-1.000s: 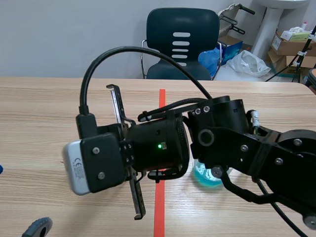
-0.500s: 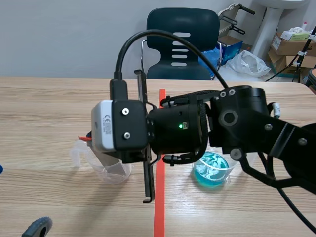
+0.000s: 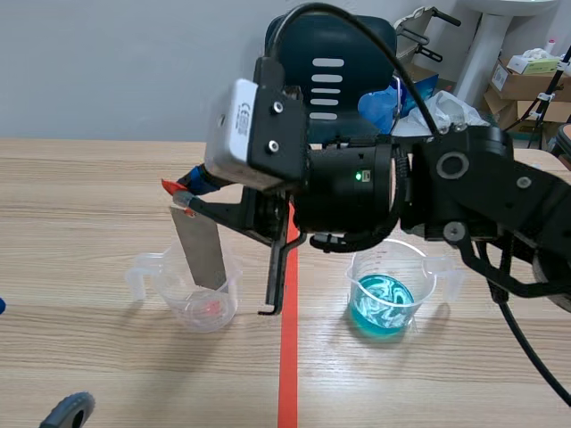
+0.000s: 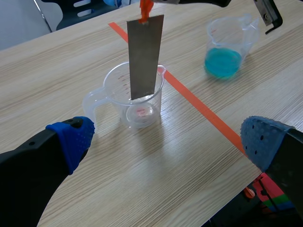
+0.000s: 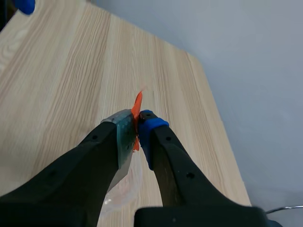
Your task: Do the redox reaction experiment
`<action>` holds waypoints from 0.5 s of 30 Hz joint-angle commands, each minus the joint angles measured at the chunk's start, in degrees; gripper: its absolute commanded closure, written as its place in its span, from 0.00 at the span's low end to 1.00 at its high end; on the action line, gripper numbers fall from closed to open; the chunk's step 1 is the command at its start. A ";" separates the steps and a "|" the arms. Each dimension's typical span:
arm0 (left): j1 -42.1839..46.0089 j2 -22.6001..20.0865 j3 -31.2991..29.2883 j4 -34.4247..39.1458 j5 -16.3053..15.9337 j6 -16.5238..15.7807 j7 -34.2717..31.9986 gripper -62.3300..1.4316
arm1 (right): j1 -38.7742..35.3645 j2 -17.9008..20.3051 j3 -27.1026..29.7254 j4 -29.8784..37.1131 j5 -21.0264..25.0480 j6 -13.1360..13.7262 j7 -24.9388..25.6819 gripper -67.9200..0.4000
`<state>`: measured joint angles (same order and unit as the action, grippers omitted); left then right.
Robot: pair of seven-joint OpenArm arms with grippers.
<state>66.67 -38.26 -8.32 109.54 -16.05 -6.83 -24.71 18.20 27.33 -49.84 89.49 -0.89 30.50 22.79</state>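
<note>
Scene view: the right arm crosses from the right, its right pincer (image 3: 186, 194) clamped on the orange tab (image 3: 171, 187) at the head of a grey metal strip (image 3: 202, 251). The strip hangs slightly tilted, with its lower end inside the empty clear cup (image 3: 192, 303) left of the tape line (image 3: 287, 374). Whether it touches the cup wall cannot be told. The cup of blue liquid (image 3: 388, 299) stands on the tabletop (image 3: 80, 196) right of the line, well apart from the strip. The white wrist camera housing (image 3: 254, 134) carries small print, not legible. Left wrist view: the left pincer (image 4: 165, 139) is spread wide with nothing between its blue pads (image 4: 73, 137), well above the tabletop just short of the empty cup. Red graduation marks show on that cup; the figures cannot be read. The strip descends into the cup mouth, and the blue cup stands beyond the line. Right wrist view: both fingers are pressed together on the orange tab and strip head, with part of the clear cup showing below them. Against the frame half a second ago, the right arm has risen and its wrist has turned. The strip and empty cup, then largely covered, are now exposed; both cups stand where they were.
</note>
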 commanded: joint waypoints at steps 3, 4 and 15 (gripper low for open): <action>0.28 0.15 -0.11 0.76 -0.20 0.09 -0.85 0.00 | 0.63 0.13 2.47 0.57 5.07 -0.20 -0.76 0.98; 0.28 0.15 -0.11 0.76 -0.20 0.09 -0.85 0.00 | 0.63 0.13 2.97 0.61 6.16 0.11 -1.14 0.98; 0.28 0.15 -0.11 0.76 -0.20 0.09 -0.83 0.00 | 0.66 1.81 4.22 3.65 17.20 2.38 -5.18 0.98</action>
<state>66.67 -38.26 -8.32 109.54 -16.05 -6.83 -24.71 18.06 28.51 -45.82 91.26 15.18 33.10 16.43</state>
